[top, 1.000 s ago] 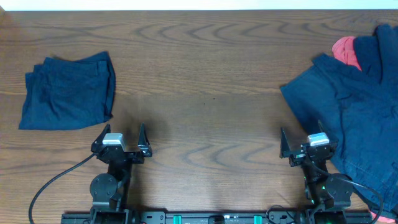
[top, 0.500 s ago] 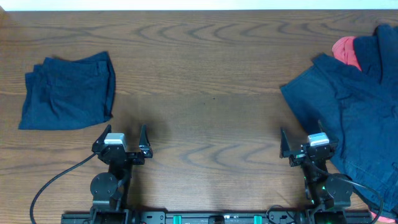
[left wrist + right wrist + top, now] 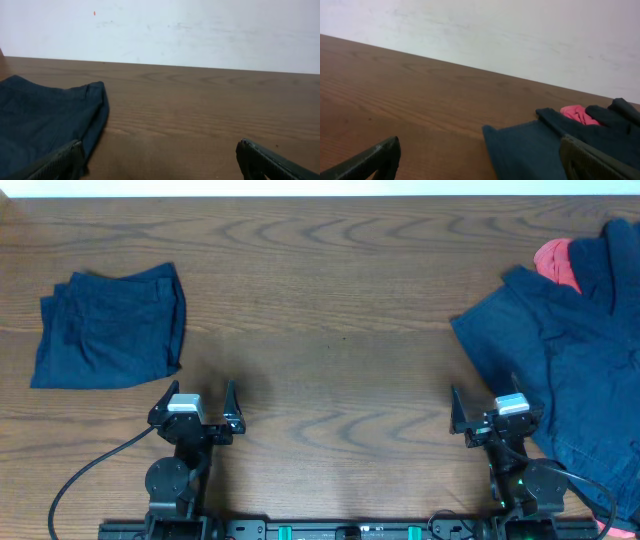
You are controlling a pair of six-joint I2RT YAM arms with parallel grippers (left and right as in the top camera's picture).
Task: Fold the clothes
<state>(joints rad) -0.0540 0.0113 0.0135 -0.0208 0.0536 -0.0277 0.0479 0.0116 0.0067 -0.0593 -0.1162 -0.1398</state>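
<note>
A folded dark navy garment (image 3: pixel 108 328) lies at the table's left; it also shows in the left wrist view (image 3: pixel 42 122). A loose pile of navy clothes (image 3: pixel 575 370) lies at the right with a pink-red piece (image 3: pixel 556 263) at its far edge; both show in the right wrist view, the navy cloth (image 3: pixel 530 152) and the pink-red piece (image 3: pixel 577 114). My left gripper (image 3: pixel 194 406) is open and empty, just in front of the folded garment. My right gripper (image 3: pixel 487 412) is open and empty, its right finger at the edge of the pile.
The brown wooden table (image 3: pixel 330 330) stretches between the two lots of clothes. A white wall (image 3: pixel 175 27) runs behind the table's far edge. A black cable (image 3: pixel 90 470) loops beside the left arm's base.
</note>
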